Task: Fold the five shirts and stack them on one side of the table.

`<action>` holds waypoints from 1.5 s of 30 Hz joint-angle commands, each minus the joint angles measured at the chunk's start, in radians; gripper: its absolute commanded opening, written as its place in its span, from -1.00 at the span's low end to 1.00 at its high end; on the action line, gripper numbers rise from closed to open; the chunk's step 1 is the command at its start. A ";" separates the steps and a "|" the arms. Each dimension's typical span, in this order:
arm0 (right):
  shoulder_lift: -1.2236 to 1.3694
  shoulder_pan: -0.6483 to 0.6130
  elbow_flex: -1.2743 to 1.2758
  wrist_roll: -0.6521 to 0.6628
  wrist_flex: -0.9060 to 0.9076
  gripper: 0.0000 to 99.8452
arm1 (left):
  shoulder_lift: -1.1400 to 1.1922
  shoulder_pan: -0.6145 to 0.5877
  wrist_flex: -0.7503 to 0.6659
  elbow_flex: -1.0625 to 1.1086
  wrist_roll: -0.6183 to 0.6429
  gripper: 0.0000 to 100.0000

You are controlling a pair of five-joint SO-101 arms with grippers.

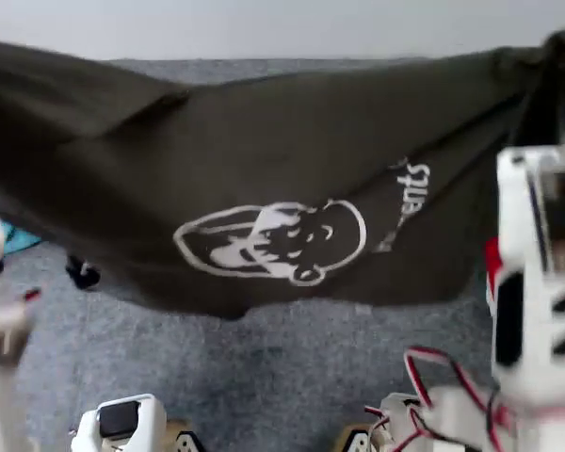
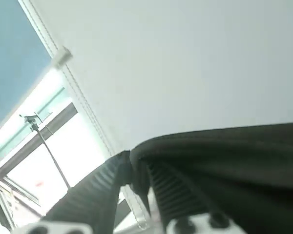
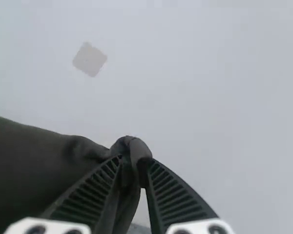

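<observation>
While the shirt point(image 1: 264, 160) hangs spread between the two arms, its long axis runs across the high view from 9 o'clock to 3 o'clock. It rises a little toward 2 o'clock, where one corner is bunched. The left tool point(image 2: 139, 168) is clamped on a fold of the dark cloth at one end, with its ribbed jaws pressed together over the edge. The right tool point(image 3: 132, 165) is pinched tight around a knot of the same cloth at the other end. Neither arm is nearer, since each holds one end, so the cloth falls away from both tools toward 6 o'clock, where the grey counter point(image 1: 292, 367) lies. Whether the lower edge touches the counter I cannot tell.

I judge that laying the shirt flat is next. That would need both tools to come down evenly, keeping the 9-to-3 span taut so the body does not crumple.

A white arm point(image 1: 532, 282) stands at 3 o'clock, in front of the cloth. A small dark thing point(image 1: 80, 273) sits on the counter at 9 o'clock.

On the shirt's face is a white oval emblem point(image 1: 273, 240). Beside it, toward 2 o'clock, is a line of white lettering point(image 1: 410, 202), turned on its side and partly lost in a crease. I leave it unread.
</observation>
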 commanded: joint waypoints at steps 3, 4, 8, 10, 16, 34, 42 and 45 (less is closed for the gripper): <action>-0.110 0.015 -0.012 0.094 -0.019 -0.98 | -0.006 0.000 -0.023 -0.150 -0.009 -0.97; -0.128 0.015 -0.011 0.112 -0.018 -0.98 | -0.006 0.000 -0.020 -0.168 -0.009 -0.97; -0.160 0.016 -0.009 0.167 0.039 -0.98 | -0.002 0.000 0.012 -0.182 -0.009 -0.97; -0.133 0.016 -0.009 0.163 0.096 -0.98 | 0.003 0.005 0.057 -0.150 -0.011 -0.97; 0.059 0.015 -0.006 0.117 0.145 -0.98 | 0.003 0.009 0.147 0.139 -0.031 -0.97; 0.736 0.007 0.373 0.077 -0.131 -0.98 | 0.387 0.101 -0.364 0.886 -0.250 -0.97; 0.881 0.012 0.373 0.077 -0.460 -0.98 | 0.842 0.101 -0.408 0.430 -0.183 -0.97; 0.935 0.010 0.373 0.077 -0.601 -0.98 | 0.979 0.101 -0.404 0.254 -0.183 -0.97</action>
